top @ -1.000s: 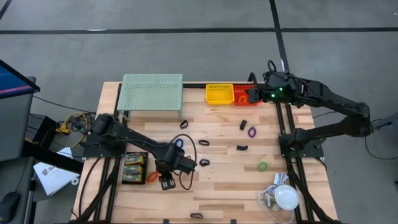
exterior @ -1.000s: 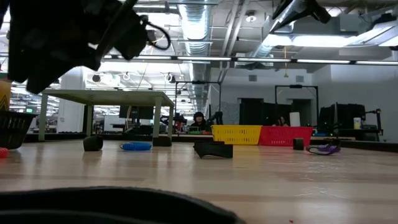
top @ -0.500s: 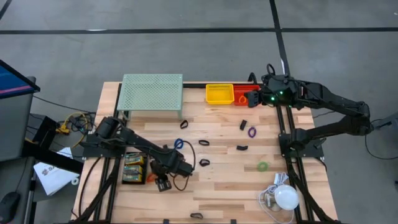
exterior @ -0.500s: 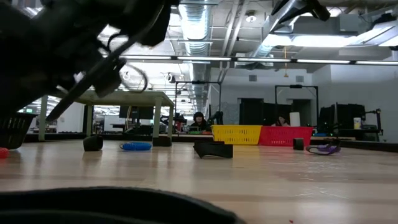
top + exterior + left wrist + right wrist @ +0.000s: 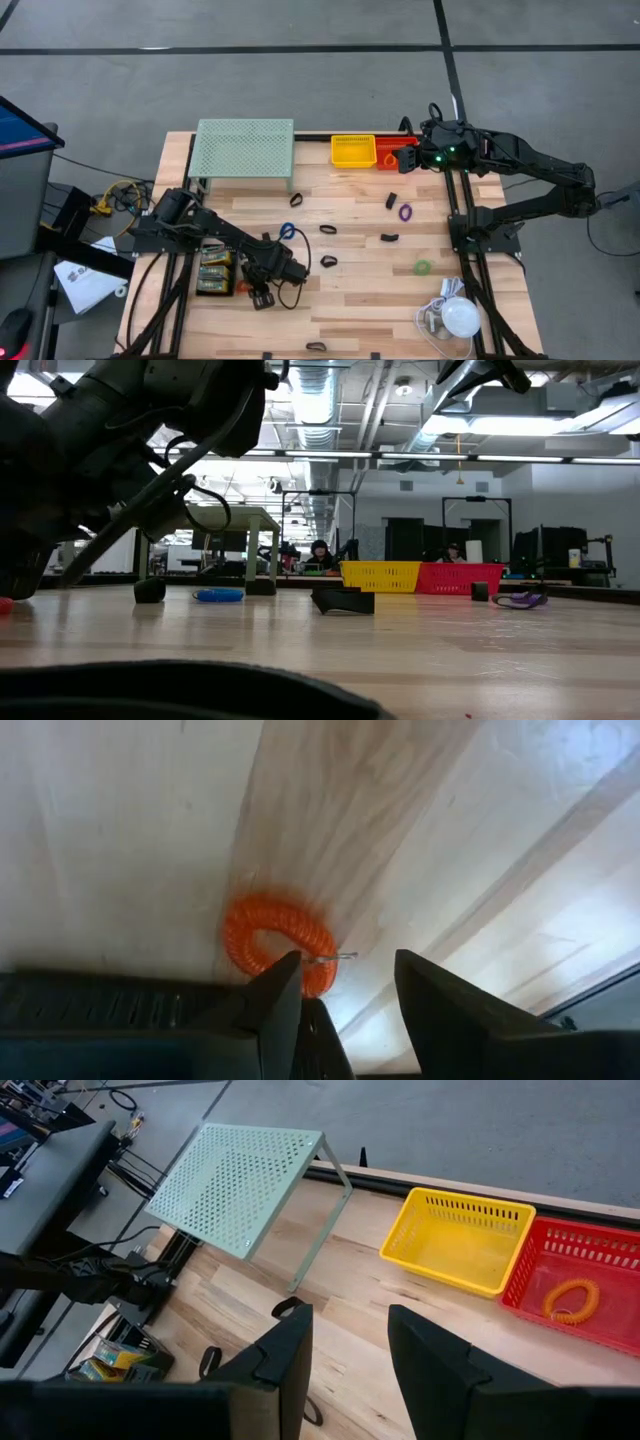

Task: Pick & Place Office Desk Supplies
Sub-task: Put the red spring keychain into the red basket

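**Left gripper lowered over the orange ring near the table's left edge**

High view: left gripper reached toward the front-left part of the table, just beside the green card-backed packs, with the orange ring touching or nearly touching its tip. Right gripper hovered at the back edge, above the red basket, beside the yellow basket. Black clips, a blue ring, a purple ring and a green ring lay scattered mid-table.

Low view: left arm filled the upper left; little else told.

Left wrist view: fingers stood parted and empty, one tip over the ring's near edge, the other on bare wood beside it.

Right wrist view: fingers parted, nothing held; a second orange ring already lay in the red basket.

Best done by shifting slightly so the coil's wall sits between both tips, pressing to the wood, then closing gently to avoid flicking the ring away.
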Tool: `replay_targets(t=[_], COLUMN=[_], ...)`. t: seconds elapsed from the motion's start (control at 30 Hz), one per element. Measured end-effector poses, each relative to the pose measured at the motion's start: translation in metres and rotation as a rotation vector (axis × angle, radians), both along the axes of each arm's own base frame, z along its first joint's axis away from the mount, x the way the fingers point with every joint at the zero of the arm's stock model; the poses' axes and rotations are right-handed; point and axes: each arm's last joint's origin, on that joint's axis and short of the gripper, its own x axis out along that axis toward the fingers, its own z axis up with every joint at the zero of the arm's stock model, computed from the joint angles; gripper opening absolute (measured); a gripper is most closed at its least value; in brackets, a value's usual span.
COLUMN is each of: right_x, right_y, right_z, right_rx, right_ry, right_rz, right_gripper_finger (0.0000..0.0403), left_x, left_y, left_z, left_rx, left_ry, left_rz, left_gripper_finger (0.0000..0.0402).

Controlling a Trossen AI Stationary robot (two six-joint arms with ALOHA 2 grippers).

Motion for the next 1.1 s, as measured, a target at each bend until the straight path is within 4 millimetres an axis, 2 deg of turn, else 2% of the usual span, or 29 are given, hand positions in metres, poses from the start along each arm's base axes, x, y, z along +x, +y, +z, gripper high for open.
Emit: replay_targets(t=[0.63, 0.73, 0.9, 1.1], right_x=[0.002, 0.002, 0.003, 0.003], right_y=[0.007, 0.009, 0.012, 0.016], right_z=[0.000, 0.000, 0.000, 0.000], right_rx=[0.004, -0.001, 0.006, -0.001], right_ry=[-0.008, -0.008, -0.014, -0.015], right_rz=[0.027, 0.024, 0.032, 0.028], right_gripper_finger=[0.0130, 0.0130, 0.0130, 0.0130], left_x=[-0.007, -0.007, -0.007, -0.004], left_y=[0.003, 0.003, 0.004, 0.004], left_z=[-0.018, -0.018, -0.019, -0.011], left_rx=[0.012, 0.022, 0.031, 0.021], left_ry=[-0.029, -0.033, -0.037, -0.101], left_rz=[0.046, 0.048, 0.041, 0.040], left_gripper_finger=[0.0140, 0.0112, 0.0024, 0.0015])
